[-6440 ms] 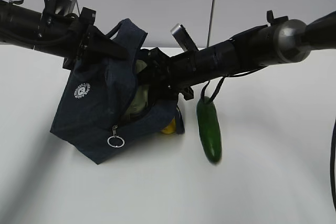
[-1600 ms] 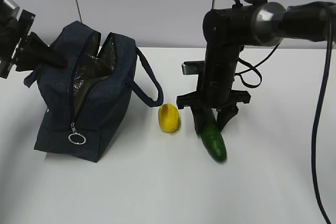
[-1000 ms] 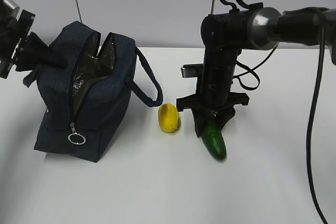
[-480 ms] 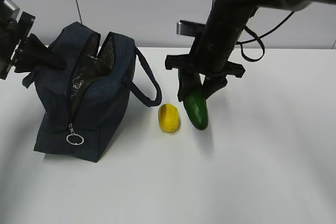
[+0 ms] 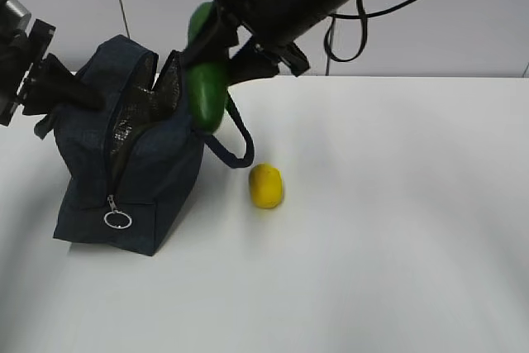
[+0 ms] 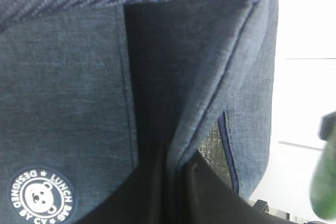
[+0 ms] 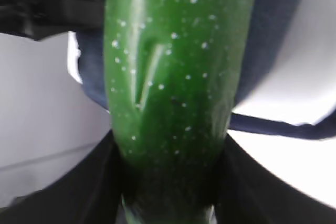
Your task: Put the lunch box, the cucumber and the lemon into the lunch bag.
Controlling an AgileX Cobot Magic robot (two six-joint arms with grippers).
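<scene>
The navy lunch bag (image 5: 157, 179) stands at the left with its top unzipped and its silver lining showing. My left gripper (image 5: 85, 94) is shut on a fold of the bag's fabric (image 6: 210, 114) at its far left side, next to the round white logo (image 6: 39, 198). My right gripper (image 5: 221, 49) is shut on the dark green cucumber (image 5: 207, 88), which hangs tilted over the right rim of the bag's mouth, above its loop handle (image 5: 235, 142). In the right wrist view the cucumber (image 7: 173, 77) fills the frame between my black fingers (image 7: 100, 182). The yellow lemon (image 5: 266, 185) lies on the table right of the bag. The lunch box is out of view.
A silver ring pull (image 5: 118, 219) hangs at the near end of the bag's zipper. The white table (image 5: 397, 229) stretches to the right and front of the lemon. A grey wall stands behind.
My right gripper has lifted the cucumber off the table beside the lemon and carried it up and left to the bag's open mouth. The left gripper has moved left, the bag now stands upright, and the lemon has stayed put.
</scene>
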